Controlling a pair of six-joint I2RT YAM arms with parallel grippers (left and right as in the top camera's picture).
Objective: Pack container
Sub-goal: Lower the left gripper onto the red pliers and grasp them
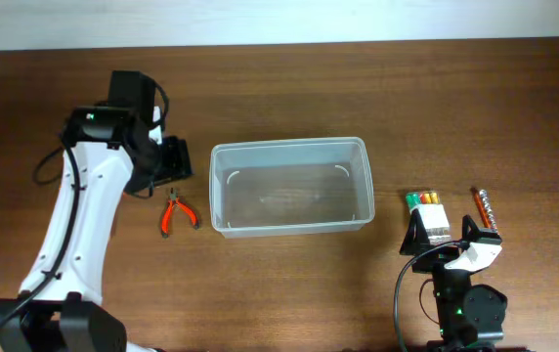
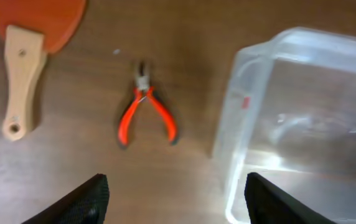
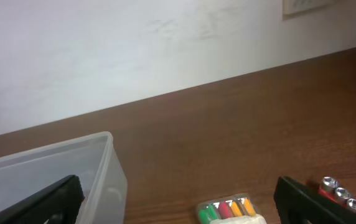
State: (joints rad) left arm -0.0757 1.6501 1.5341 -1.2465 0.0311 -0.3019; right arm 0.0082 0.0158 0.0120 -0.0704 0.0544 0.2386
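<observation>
Black-fingered and nearest the robot's base, the right claw (image 1: pixel 443 235) sits at 3 o'clock from the container, its fingers apart and holding nothing. Just beyond its tips lie a pack of coloured markers (image 1: pixel 427 208) and, further toward 3 o'clock, a red strip of metal bits (image 1: pixel 484 209). At the middle of the wooden surface (image 1: pixel 289 284) stands the container (image 1: pixel 291 186), a clear plastic tub, upright with its long side running 9 to 3, and it looks empty. At about 8 o'clock from it, close to its short wall but not touching, lie the orange-handled pliers (image 1: pixel 177 213), handles splayed toward the robot. Past them, at 10 o'clock, the left claw (image 1: pixel 174 159) hangs above the surface, fingers wide apart and empty. Its wrist camera looks down on the pliers, with a red paddle (image 2: pixel 32 34) on a wooden handle off at its 10 o'clock. Packing has, by my reading, not begun, and the step in hand is the approach for a first pick, most likely the pliers. That calls for lowering the left claw, closing across both handles near the pivot so they do not spread, then lifting clear of the rim before releasing over the tub.
</observation>
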